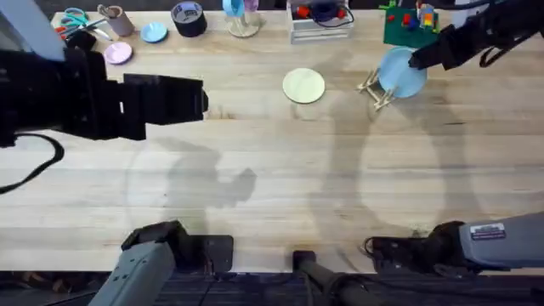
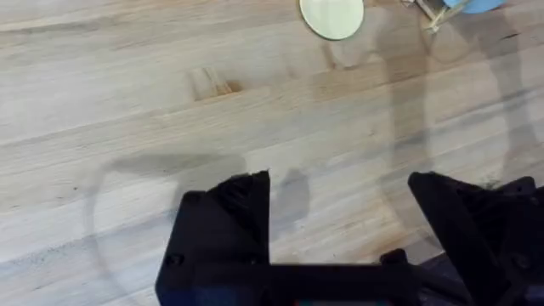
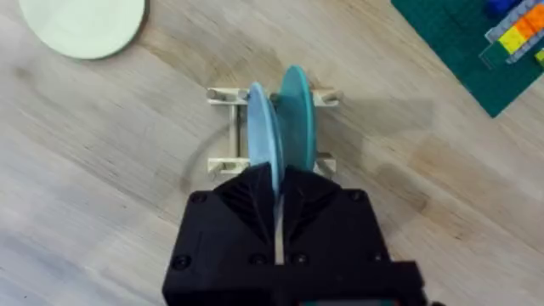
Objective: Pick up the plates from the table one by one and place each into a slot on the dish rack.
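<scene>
Your right gripper (image 3: 277,183) is pinched on the rim of the light blue plate (image 3: 262,136), which stands upright on edge in a slot of the dish rack (image 3: 223,95). A second, teal disc (image 3: 297,110) stands just beside it in the rack, on the far side from the pale yellow plate (image 3: 82,25). That yellow plate lies flat on the tabletop (image 3: 102,170), near the rack but apart from it. A green mat (image 3: 463,51) with coloured blocks sits past the rack on the other side. Your left gripper (image 2: 340,212) hangs spread wide above bare tabletop, holding nothing; the yellow plate is well ahead of it, the rack beyond that.
</scene>
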`<state>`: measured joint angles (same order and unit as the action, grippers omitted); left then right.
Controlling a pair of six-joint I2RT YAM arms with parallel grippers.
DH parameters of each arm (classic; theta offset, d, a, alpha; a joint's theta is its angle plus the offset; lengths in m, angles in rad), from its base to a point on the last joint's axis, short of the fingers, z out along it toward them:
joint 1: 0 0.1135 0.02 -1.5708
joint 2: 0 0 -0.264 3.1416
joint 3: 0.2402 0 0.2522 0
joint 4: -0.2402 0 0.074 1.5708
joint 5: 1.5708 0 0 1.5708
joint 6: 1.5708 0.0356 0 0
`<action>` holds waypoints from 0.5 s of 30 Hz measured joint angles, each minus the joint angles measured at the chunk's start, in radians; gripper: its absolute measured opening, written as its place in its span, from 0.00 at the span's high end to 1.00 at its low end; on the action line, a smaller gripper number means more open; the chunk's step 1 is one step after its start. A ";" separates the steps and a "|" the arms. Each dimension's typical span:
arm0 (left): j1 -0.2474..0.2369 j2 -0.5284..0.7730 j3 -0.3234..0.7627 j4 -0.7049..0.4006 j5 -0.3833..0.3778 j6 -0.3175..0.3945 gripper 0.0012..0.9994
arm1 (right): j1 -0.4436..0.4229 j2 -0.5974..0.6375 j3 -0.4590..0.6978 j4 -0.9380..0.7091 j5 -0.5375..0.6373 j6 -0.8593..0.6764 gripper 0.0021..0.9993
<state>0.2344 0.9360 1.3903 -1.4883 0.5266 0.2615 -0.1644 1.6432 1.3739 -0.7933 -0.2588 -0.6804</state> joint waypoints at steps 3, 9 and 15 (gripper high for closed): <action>0.000 0.000 0.000 0.000 0.000 0.000 0.01 | 0.001 0.000 0.000 0.000 -0.001 0.000 0.88; 0.000 0.000 0.000 0.000 0.000 0.000 0.01 | 0.001 0.000 0.000 0.000 -0.001 0.000 0.82; 0.000 0.000 0.000 0.000 0.000 0.000 0.01 | 0.001 0.000 0.000 0.000 -0.002 0.000 0.82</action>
<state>0.2344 0.9360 1.3903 -1.4883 0.5262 0.2615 -0.1635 1.6432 1.3739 -0.7929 -0.2604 -0.6804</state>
